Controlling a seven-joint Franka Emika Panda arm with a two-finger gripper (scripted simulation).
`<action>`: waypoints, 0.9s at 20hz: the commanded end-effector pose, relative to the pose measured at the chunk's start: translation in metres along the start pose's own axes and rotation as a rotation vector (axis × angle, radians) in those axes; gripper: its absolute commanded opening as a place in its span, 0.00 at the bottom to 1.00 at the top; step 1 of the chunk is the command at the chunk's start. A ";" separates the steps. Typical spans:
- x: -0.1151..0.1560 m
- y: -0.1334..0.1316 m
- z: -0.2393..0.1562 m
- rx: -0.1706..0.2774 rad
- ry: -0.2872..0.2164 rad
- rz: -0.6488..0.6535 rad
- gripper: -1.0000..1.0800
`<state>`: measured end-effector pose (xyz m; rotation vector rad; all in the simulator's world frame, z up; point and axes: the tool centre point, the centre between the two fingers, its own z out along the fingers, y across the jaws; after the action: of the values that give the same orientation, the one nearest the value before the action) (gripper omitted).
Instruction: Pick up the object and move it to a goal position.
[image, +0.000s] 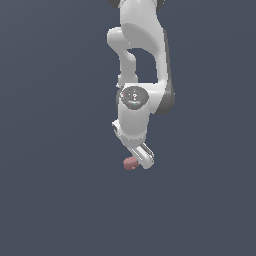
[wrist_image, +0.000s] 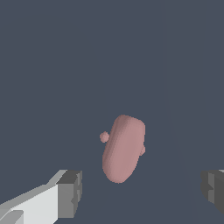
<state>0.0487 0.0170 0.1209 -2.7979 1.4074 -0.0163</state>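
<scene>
Claw spread wide, fingers well apart with nothing held between them, pointed down at a plain dark grey floor. Pinkish-red lumpy object lying on that floor, seen in the wrist view between the two fingertips but beyond them, touching neither. In the exterior view, object just beside the claw tip, on the exterior view's left of it, below the white arm.
</scene>
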 end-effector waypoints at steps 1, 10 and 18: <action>0.001 -0.001 0.004 -0.003 -0.001 0.072 0.96; 0.004 -0.005 0.016 -0.011 -0.003 0.259 0.96; 0.005 -0.007 0.020 -0.014 -0.003 0.327 0.96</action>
<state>0.0570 0.0174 0.1012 -2.5474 1.8381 -0.0001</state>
